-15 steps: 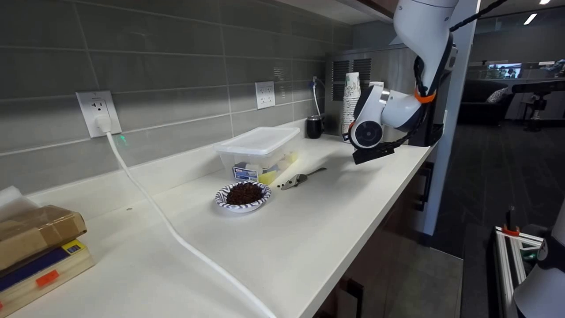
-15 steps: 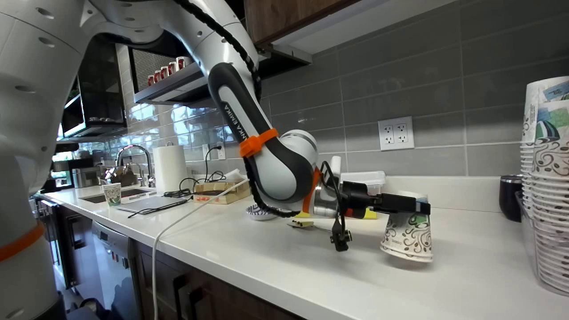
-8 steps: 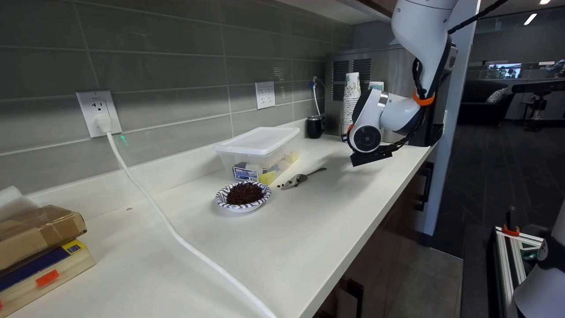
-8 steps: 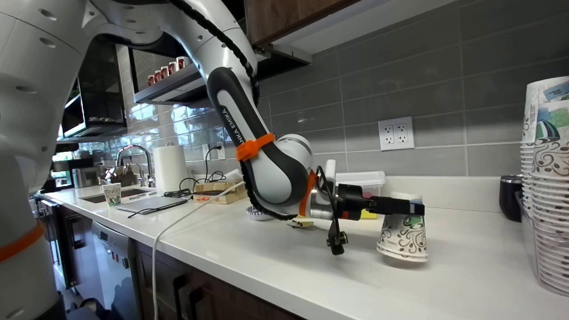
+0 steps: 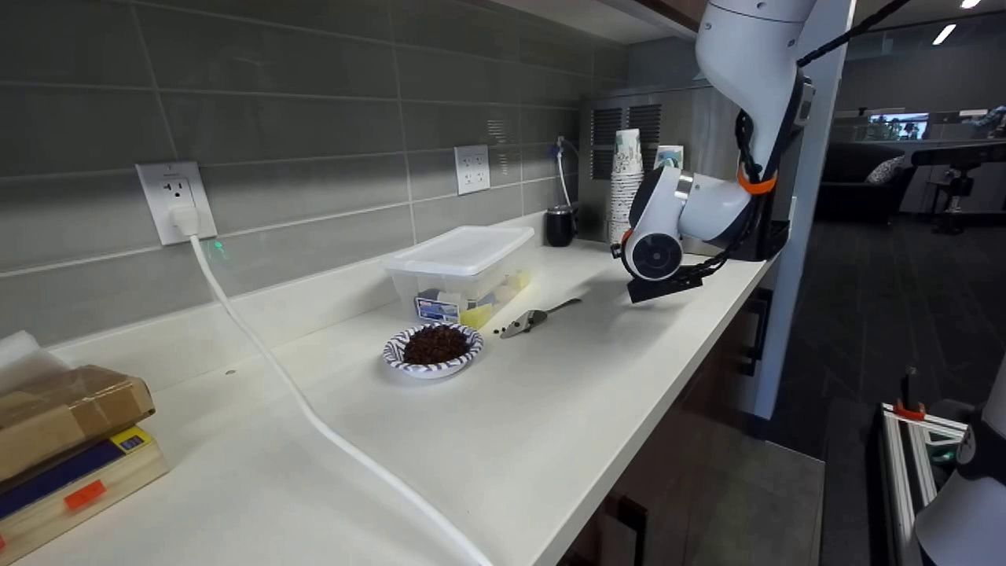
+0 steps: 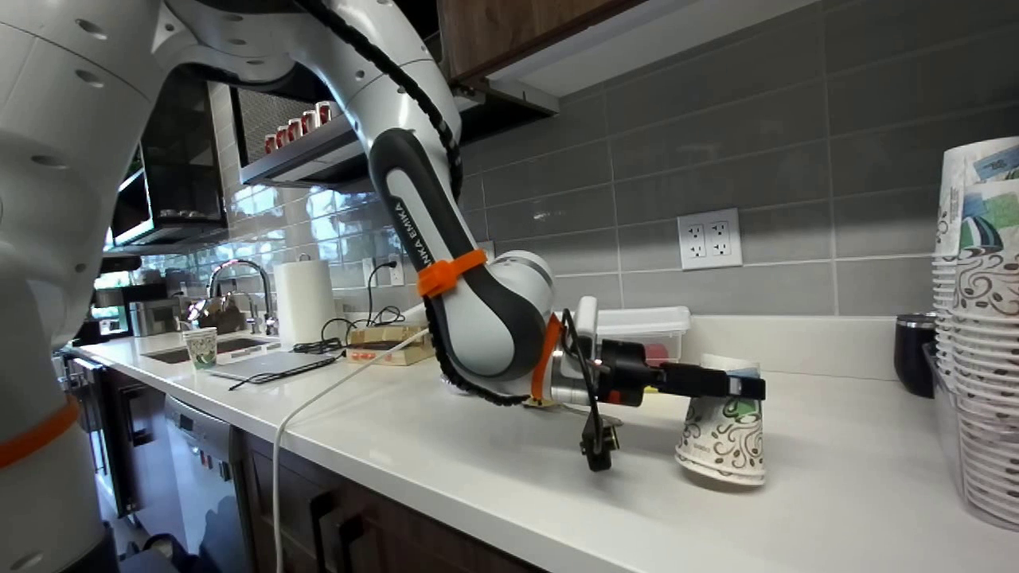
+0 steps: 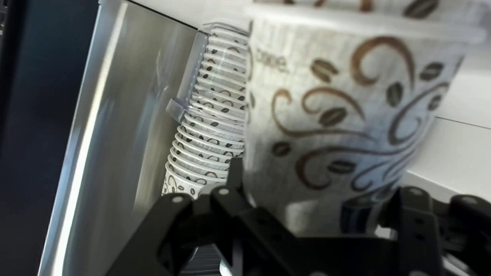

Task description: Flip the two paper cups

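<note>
Two whitish paper cups (image 6: pixel 723 446) with brown swirls are nested, rims down and slightly tilted, low over the counter; I cannot tell whether the lower rim touches it. My gripper (image 6: pixel 740 387) is opening around their narrow upper part. In the wrist view the outer cup (image 7: pixel 337 111) fills the middle between the fingers (image 7: pixel 312 191). A band of the inner cup (image 7: pixel 387 5) shows past its rim at the top edge. In an exterior view the black gripper body (image 5: pixel 665 288) hangs over the far counter, and the cups are hidden behind the arm.
Tall stacks of similar cups (image 6: pixel 987 366) stand in a clear holder beside a black tumbler (image 6: pixel 914 354). A lidded plastic box (image 5: pixel 471 267), a scoop (image 5: pixel 526 321) and a patterned bowl of dark beans (image 5: pixel 432 369) lie nearer. A white cable (image 5: pixel 338 436) crosses the counter.
My gripper and the cups have moved down a little, closer to the counter, with a slight sideways shift. The rest of the scene has not moved.
</note>
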Robot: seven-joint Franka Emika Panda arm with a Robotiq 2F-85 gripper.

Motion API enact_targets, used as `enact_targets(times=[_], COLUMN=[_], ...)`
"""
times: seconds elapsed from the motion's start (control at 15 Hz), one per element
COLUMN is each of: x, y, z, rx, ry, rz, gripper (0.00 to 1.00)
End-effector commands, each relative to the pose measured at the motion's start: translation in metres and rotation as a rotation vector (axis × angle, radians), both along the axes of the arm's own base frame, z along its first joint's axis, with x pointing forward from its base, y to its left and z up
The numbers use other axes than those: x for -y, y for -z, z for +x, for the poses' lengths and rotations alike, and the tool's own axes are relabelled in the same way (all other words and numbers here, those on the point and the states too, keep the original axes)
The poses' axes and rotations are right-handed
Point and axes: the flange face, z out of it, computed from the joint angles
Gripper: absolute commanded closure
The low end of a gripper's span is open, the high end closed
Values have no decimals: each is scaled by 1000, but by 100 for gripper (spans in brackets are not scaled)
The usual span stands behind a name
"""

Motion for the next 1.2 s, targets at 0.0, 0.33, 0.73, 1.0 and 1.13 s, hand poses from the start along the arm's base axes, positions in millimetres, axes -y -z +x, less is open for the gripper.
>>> enact_targets(times=[0.0, 0.33, 0.73, 1.0, 1.13], x=[1, 1, 7, 16, 19], y=[3, -2, -31, -72, -92], z=[-6, -7, -8, -13, -13], rx=[51, 58, 81, 107, 126], ry=[20, 20, 50, 62, 65], rz=[6, 18, 26, 54, 76], gripper=[0, 0, 0, 0, 0])
